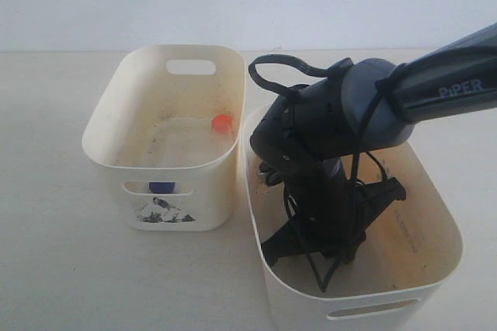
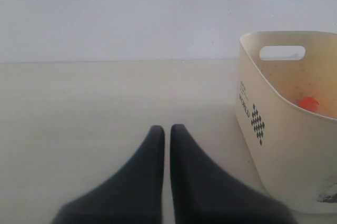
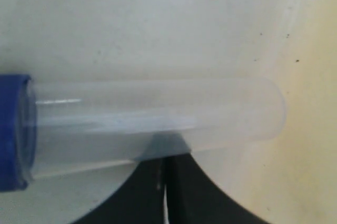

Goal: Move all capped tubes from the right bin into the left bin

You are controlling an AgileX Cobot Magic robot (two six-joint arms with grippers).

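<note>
My right gripper (image 3: 164, 154) is deep inside the right bin (image 1: 439, 263), its jaws shut with only a hairline gap. A clear tube (image 3: 158, 111) with a dark blue cap lies crosswise on the bin floor right at the fingertips, not between the fingers. The left bin (image 1: 99, 152), marked by a black drawing on its front, holds an orange-red capped tube (image 1: 222, 123). A blue cap (image 1: 161, 187) shows through its front handle slot. My left gripper (image 2: 167, 129) hovers shut and empty over the table beside the left bin (image 2: 274, 145). The orange cap (image 2: 309, 103) shows inside.
The right arm (image 1: 334, 121) and its cables fill much of the right bin, hiding most of its floor. The two bins stand side by side, almost touching. Bare tabletop (image 2: 95, 98) stretches beyond the left gripper.
</note>
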